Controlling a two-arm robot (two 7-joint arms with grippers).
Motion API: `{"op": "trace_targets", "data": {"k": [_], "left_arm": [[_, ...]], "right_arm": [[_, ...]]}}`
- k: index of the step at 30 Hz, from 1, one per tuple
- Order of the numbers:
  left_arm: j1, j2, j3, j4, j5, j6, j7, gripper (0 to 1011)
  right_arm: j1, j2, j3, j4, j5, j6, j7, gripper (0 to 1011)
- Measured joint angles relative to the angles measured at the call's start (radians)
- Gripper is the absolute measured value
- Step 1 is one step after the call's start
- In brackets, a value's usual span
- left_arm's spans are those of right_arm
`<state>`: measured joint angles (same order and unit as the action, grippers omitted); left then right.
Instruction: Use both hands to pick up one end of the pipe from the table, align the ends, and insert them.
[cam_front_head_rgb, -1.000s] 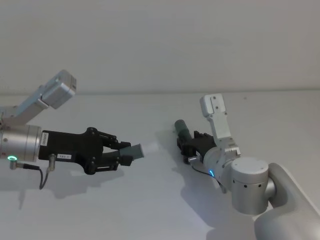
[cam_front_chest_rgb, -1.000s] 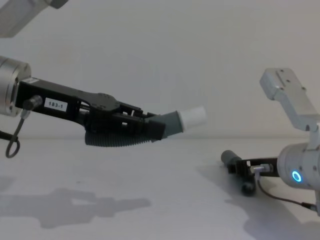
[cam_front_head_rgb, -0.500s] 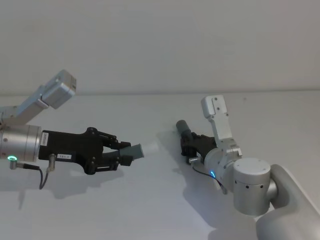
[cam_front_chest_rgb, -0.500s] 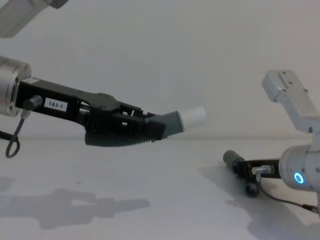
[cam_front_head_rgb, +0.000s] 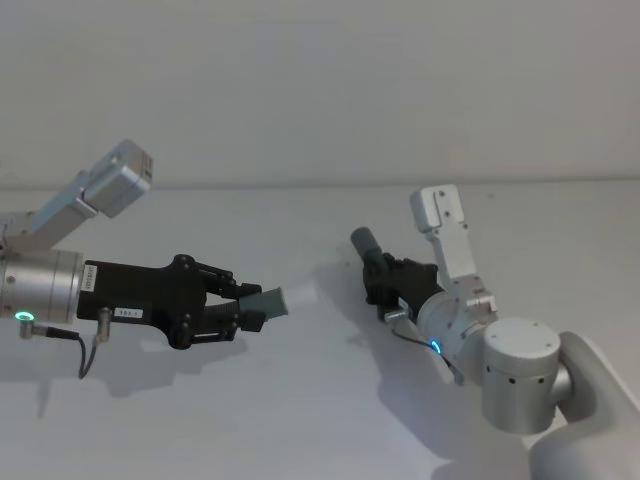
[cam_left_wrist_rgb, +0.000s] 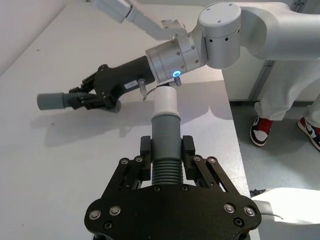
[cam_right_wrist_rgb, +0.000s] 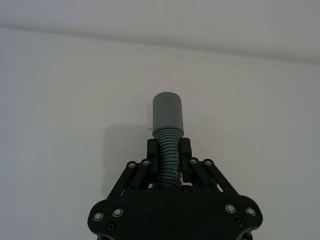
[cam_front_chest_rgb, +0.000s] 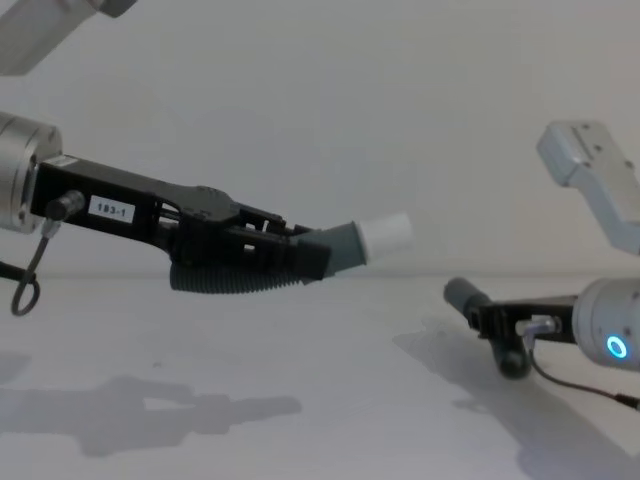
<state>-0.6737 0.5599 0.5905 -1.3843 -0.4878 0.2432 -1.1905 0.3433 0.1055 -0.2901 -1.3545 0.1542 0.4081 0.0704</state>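
My left gripper (cam_front_head_rgb: 252, 311) hangs above the table (cam_front_head_rgb: 300, 420) at the left, shut on one corrugated pipe piece (cam_front_chest_rgb: 235, 280). That piece's grey collar and white tip (cam_front_chest_rgb: 386, 234) point toward the right arm. In the left wrist view the tip (cam_left_wrist_rgb: 165, 102) sticks out past the left gripper (cam_left_wrist_rgb: 166, 150). My right gripper (cam_front_head_rgb: 388, 282) is shut on the other pipe piece (cam_right_wrist_rgb: 169, 160) and holds it a little above the table. Its grey socket cuff (cam_front_head_rgb: 363, 240) points to the far left, also shown as the cuff (cam_front_chest_rgb: 460, 293) and the cuff (cam_right_wrist_rgb: 168, 112). A wide gap separates the two ends.
The white table runs back to a pale wall (cam_front_head_rgb: 320, 90). Its side edge (cam_left_wrist_rgb: 235, 125) lies beyond the right arm in the left wrist view. Shadows of both arms fall on the table surface below them.
The right gripper has risen and drawn slightly right with its pipe piece, so the socket cuff sits higher off the table. The left arm has stayed still.
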Motion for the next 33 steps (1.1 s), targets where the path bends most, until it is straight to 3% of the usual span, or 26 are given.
{"op": "trace_targets", "data": {"k": [13, 33], "left_arm": [[0.0, 0.0, 0.0, 0.0, 0.0, 0.0, 0.0, 327], [0.0, 0.0, 0.0, 0.0, 0.0, 0.0, 0.0, 327]], "right_arm": [[-0.029, 0.088, -0.01, -0.076, -0.006, -0.146, 0.134, 227], [-0.058, 0.3, -0.028, -0.175, 0.007, -0.395, 0.397, 226]]}}
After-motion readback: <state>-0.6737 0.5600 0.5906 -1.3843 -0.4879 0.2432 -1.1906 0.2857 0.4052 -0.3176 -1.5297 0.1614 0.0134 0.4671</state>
